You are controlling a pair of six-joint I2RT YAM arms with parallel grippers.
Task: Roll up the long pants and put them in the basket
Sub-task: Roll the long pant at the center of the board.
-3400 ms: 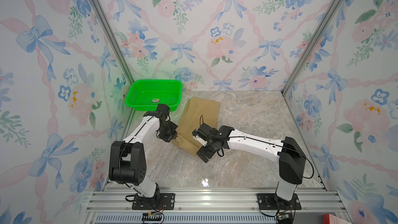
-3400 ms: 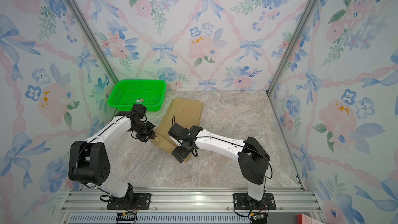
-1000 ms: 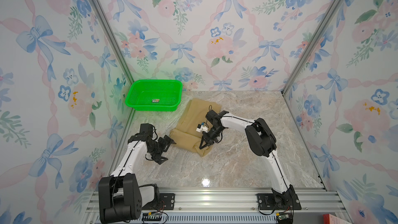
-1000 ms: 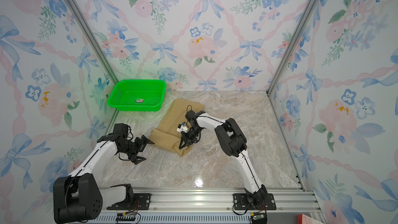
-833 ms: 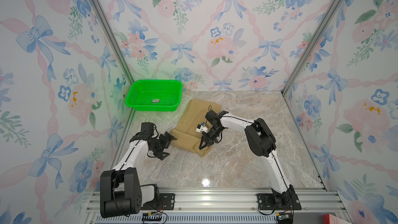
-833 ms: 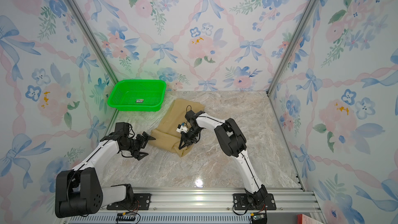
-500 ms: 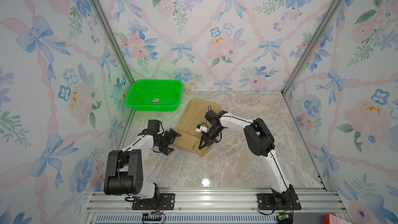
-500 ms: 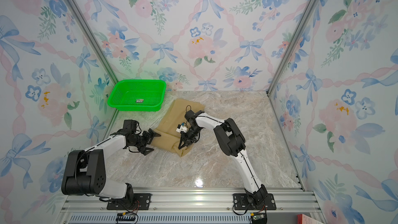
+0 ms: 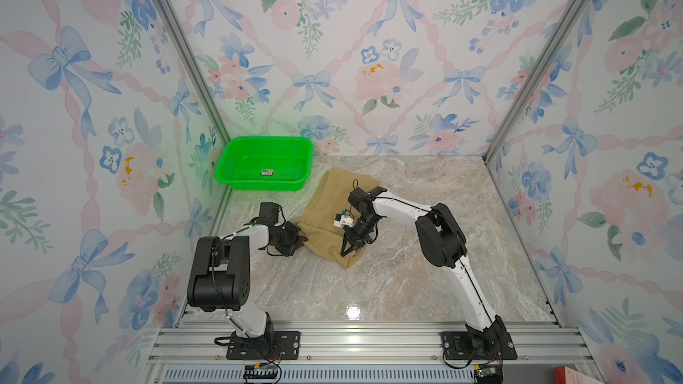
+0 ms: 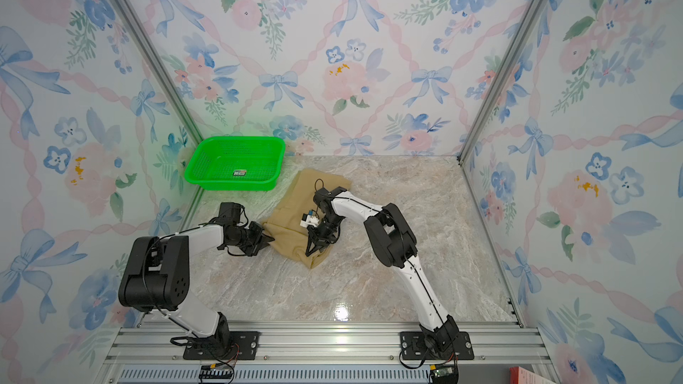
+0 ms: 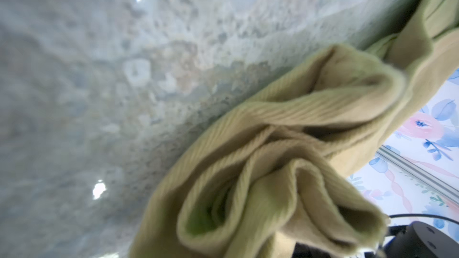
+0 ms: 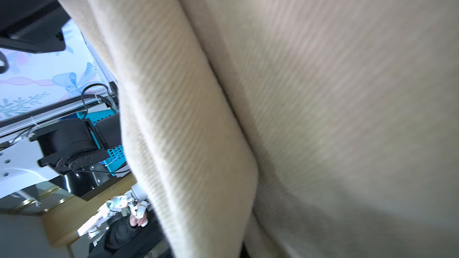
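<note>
Nearest the camera, the aluminium rail (image 9: 351, 338) carries both of my arm bases. Beyond it lies the marble-patterned tabletop (image 9: 406, 271).

1. Left gripper. My left gripper (image 9: 300, 240) reaches in low from the left side and meets the left edge of the long pants (image 9: 325, 223). It is closed, and its tips are at the cloth edge in both top views (image 10: 268, 240). The left wrist view shows the tan cloth (image 11: 298, 125) bunched into thick folds close to the lens, raised off the marble.

2. Right gripper. My right gripper (image 9: 349, 249) points down onto the near right part of the pants, also seen at (image 10: 314, 247). I cannot tell whether its jaws are open or closed. Ribbed tan cloth (image 12: 323, 95) fills most of the right wrist view.

3. Position of the pants. The pants (image 10: 292, 216) lie folded on the tabletop, left of centre, between my two grippers. The near end forms a thicker folded corner. The far end lies flat and runs toward the back.

4. Background. A green basket (image 9: 258, 184) stands in the far left corner, just beside the far end of the pants. A small card (image 9: 267, 172) lies on its floor. The floral back wall (image 9: 369, 68) closes the cell.
</note>
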